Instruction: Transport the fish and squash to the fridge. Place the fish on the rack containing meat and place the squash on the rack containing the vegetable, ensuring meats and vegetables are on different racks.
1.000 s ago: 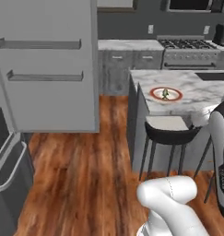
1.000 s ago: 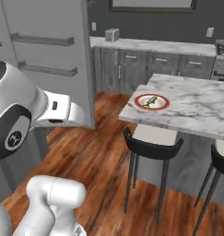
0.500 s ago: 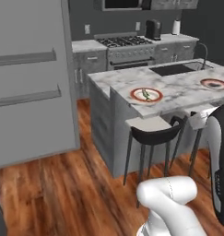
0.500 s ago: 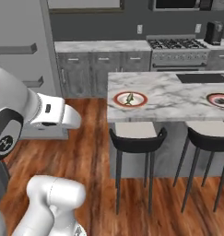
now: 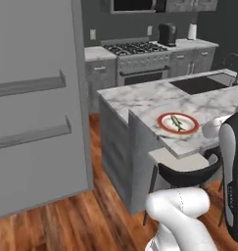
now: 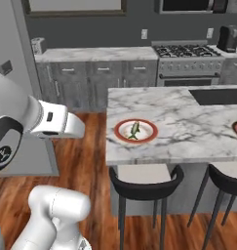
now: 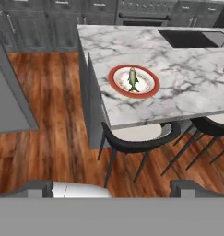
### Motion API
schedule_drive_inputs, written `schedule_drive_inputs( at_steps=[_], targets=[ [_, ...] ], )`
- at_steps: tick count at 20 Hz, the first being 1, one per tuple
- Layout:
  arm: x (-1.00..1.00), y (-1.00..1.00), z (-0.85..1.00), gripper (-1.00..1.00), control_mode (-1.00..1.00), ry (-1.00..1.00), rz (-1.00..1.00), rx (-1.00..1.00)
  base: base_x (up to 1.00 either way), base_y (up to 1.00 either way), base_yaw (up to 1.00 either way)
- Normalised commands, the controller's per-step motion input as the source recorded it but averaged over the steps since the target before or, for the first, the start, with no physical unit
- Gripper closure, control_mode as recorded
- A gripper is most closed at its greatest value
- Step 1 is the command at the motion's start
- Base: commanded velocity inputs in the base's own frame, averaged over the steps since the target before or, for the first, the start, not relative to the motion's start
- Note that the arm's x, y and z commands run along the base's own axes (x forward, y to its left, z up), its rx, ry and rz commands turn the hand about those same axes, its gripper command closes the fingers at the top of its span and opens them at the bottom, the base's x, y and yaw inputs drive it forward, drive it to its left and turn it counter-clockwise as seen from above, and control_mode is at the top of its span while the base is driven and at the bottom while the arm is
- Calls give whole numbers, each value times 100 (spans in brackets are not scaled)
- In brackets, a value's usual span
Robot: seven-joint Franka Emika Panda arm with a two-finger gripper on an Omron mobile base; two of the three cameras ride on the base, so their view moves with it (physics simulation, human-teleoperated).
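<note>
The jaws stand fully apart with nothing between them; the gripper looks down from well above the floor toward the marble island, its finger tips rising at six o'clock in the hand view.

The fish lies on a red-rimmed plate near the island's near edge, at about twelve o'clock from the gripper in the hand view. In the left base view the fish sits at roughly three o'clock of frame centre; in the right base view the fish is just right of centre. A black stool is tucked under the counter edge directly below the plate.

Over the last second the whole scene has swung: the base has turned and driven, so the fridge, which filled much of the earlier pictures, now sits off at nine o'clock, and the island with its plate has come closer and more central. The plate itself has not moved.

My reading is that the robot is closing on the fish for the first pick; the squash cannot be made out, and nothing has yet gone to the fridge.
</note>
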Motion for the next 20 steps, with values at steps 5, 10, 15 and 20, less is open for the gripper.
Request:
schedule_drive_inputs(
  at_steps=[5, 10, 15, 20],
  targets=[
    [0, 0, 0, -100, 100, 0, 0, 0, 98, -35, 4],
    [0, 0, 0, -100, 100, 0, 0, 0, 51, -65, 4],
    [0, 0, 0, -100, 100, 0, 0, 0, 2, -73, 15],
    [0, 0, 0, -100, 100, 0, 0, 0, 28, -62, 23]
  ],
)
